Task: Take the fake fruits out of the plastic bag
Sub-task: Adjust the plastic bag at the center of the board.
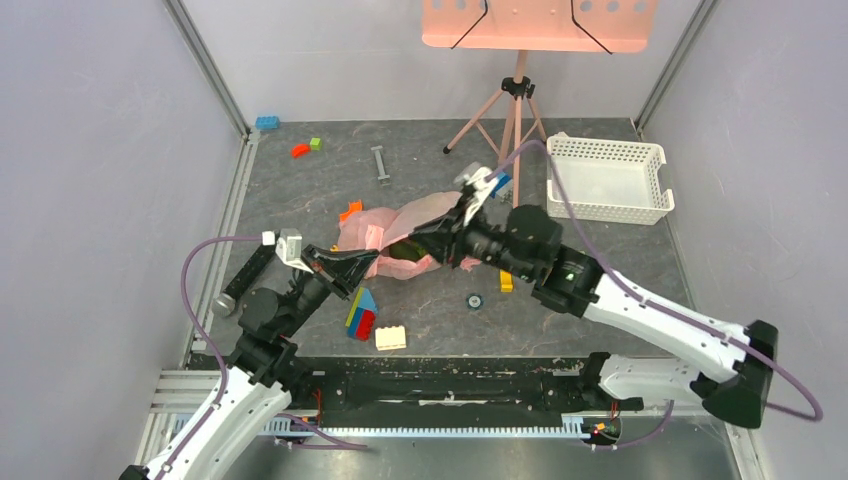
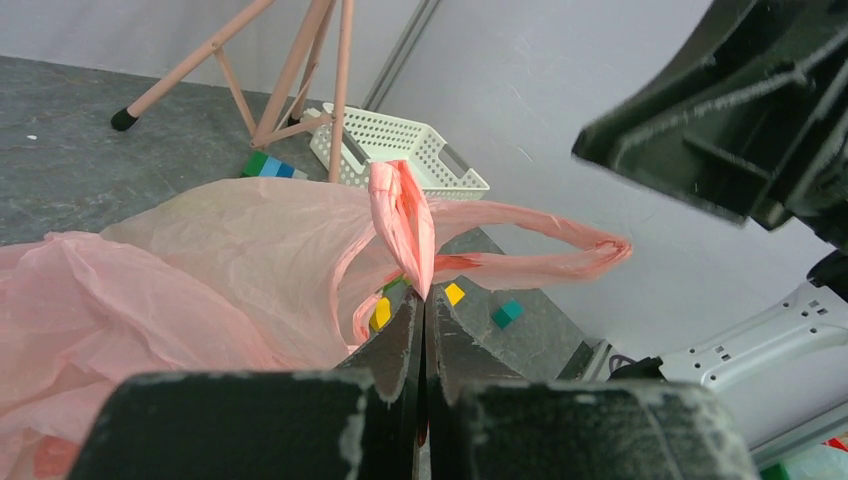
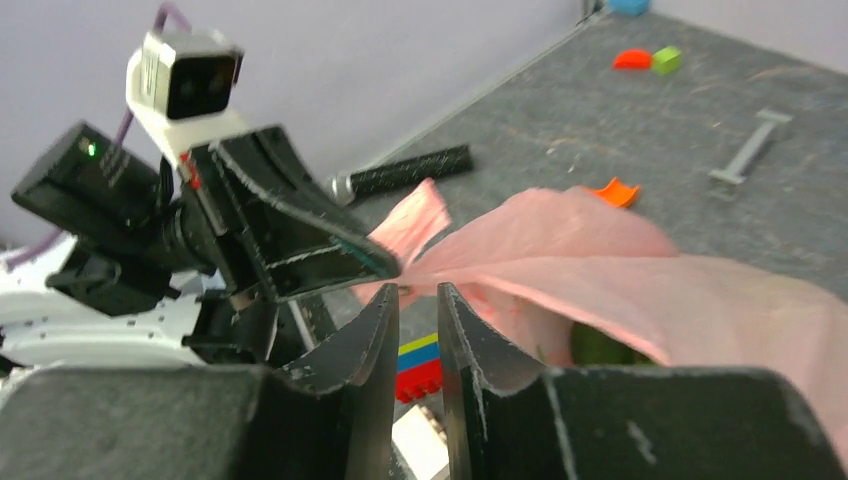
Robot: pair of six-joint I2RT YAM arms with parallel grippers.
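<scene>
Top view: the plastic bag (image 1: pixel 400 228) lies on the worktop (image 1: pixel 420 165) between the left gripper (image 1: pixel 362 262) and the right gripper (image 1: pixel 418 240); opposing pulls could drag it whole.

Left wrist: jaws clamped on a bag handle (image 2: pixel 405 225); the thin film may slip or tear.

Right wrist: jaws slightly apart, empty, beside the left gripper, risking collision; a dark green fruit (image 3: pixel 600 345) sits inside.

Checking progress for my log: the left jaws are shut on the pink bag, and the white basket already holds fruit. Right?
Not quite. In the top external view the white basket holds no fruit. The rest stands: the left wrist view shows the left gripper with its jaws shut on the pink bag.
</scene>
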